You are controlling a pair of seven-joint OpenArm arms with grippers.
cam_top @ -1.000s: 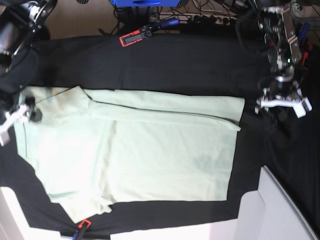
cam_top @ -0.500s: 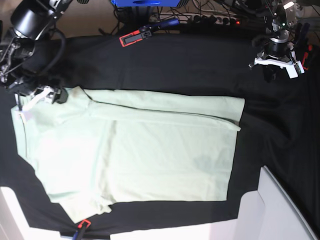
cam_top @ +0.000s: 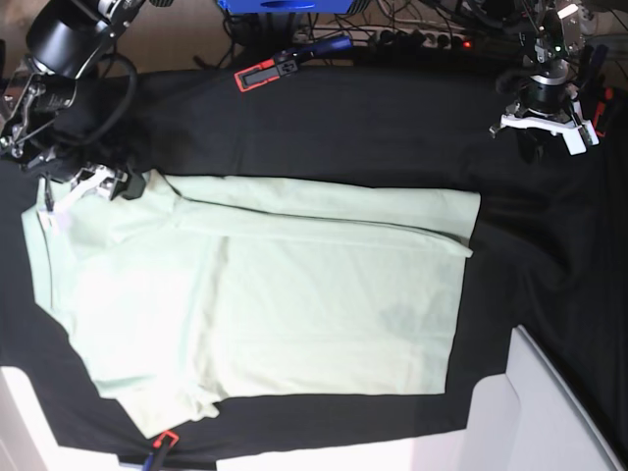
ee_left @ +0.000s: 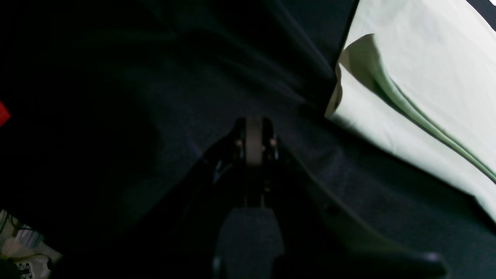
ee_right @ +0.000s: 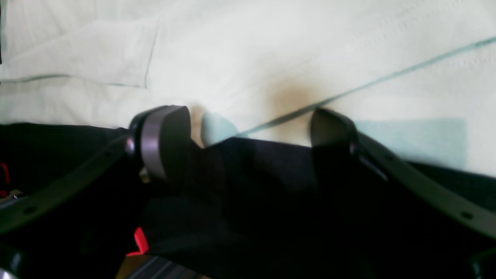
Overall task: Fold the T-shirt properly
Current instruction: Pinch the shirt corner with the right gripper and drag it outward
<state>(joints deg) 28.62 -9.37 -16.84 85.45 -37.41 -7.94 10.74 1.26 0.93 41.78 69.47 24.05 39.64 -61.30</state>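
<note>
The T-shirt (cam_top: 265, 294) is lying spread flat on the black table cloth (cam_top: 353, 128), one long edge folded over along its far side. The right gripper (ee_right: 248, 128) is hovering with its jaws standing wide apart right over the shirt's edge, pale fabric lying just ahead of its fingertips (ee_right: 162, 135). The left gripper (ee_left: 254, 135) is sitting fully closed on nothing, above bare cloth, the shirt's corner lying well off to its front right.
</note>
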